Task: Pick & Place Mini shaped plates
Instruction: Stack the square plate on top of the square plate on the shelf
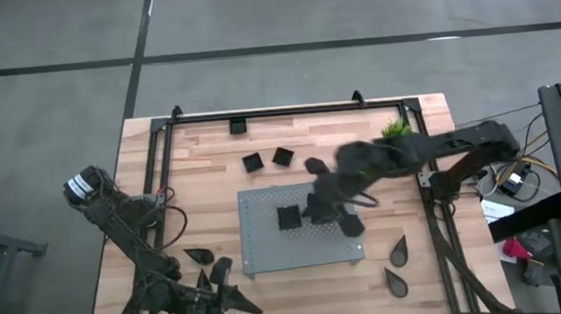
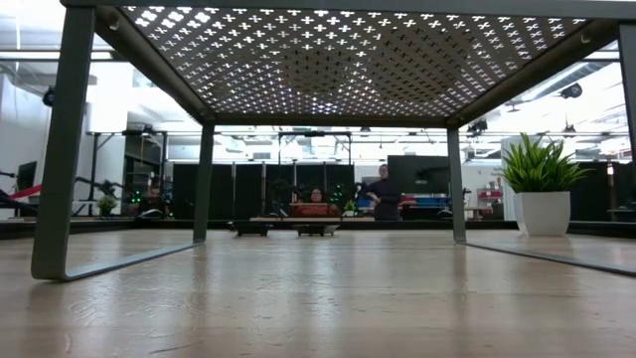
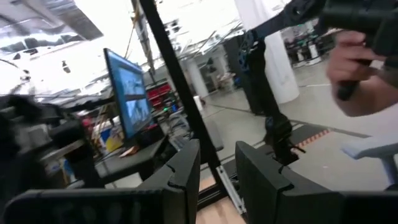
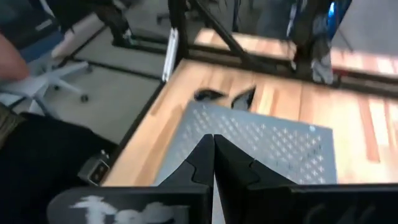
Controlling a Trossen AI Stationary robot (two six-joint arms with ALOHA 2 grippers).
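Observation:
Small black plates are scattered over the wooden table. Two square plates (image 1: 252, 162) (image 1: 283, 157) rest flat on the wood beyond the grey perforated board (image 1: 268, 248). A third square plate (image 1: 288, 218) lies on the board. Teardrop plates lie left of the board (image 1: 200, 255) (image 4: 208, 95) and right of it (image 1: 398, 251) (image 1: 396, 283). My right gripper (image 1: 310, 213) (image 4: 213, 152) hovers over the board with its fingers shut, well above the plate on the board. My left gripper (image 1: 227, 300) (image 3: 217, 171) waits open at the table's near left corner. My right gripper's shut fingertips hang well above the square plate on the board. They do not touch it, though the fingers hide that spot in the right wrist view.
A green potted plant (image 1: 393, 128) (image 2: 542, 194) stands near the far right, close to the right arm. A dark metal frame (image 1: 166, 166) borders the table. The board stands raised on legs (image 2: 62, 149). A person's hand (image 3: 357, 68) shows beyond the table.

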